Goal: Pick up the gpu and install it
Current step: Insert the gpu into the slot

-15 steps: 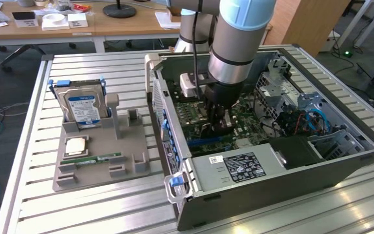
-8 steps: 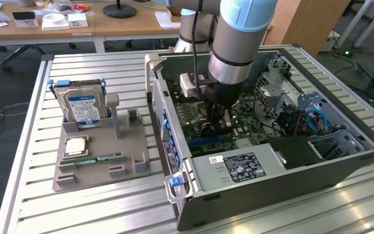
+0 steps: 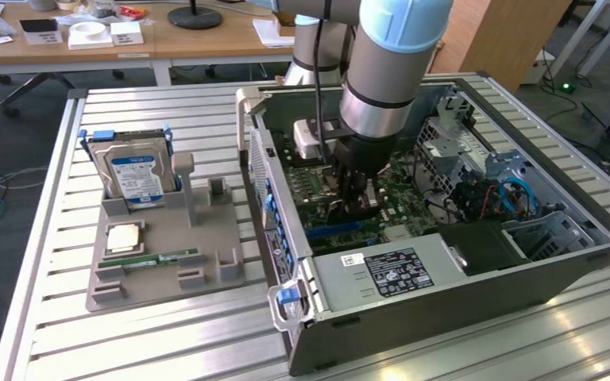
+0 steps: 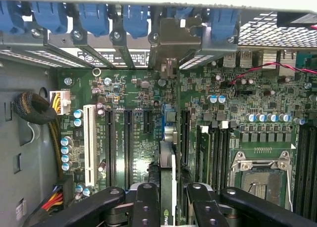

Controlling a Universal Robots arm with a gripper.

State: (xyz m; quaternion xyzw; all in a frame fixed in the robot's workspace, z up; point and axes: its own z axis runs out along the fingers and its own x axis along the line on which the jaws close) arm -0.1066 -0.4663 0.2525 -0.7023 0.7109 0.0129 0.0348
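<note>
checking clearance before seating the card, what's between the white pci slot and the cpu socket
Wrist view: going from the white PCI slot, there are black expansion slots, the gpu held edge-on in the tool, then memory slots before the CPU socket.

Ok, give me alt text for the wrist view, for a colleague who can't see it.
The claw grips the gpu edge-on, low among the long black slots of the green motherboard, its far end pointing at the case's rear wall with blue clips. A metal-framed CPU socket sits beside the slots; whether the card is seated cannot be told.
</note>
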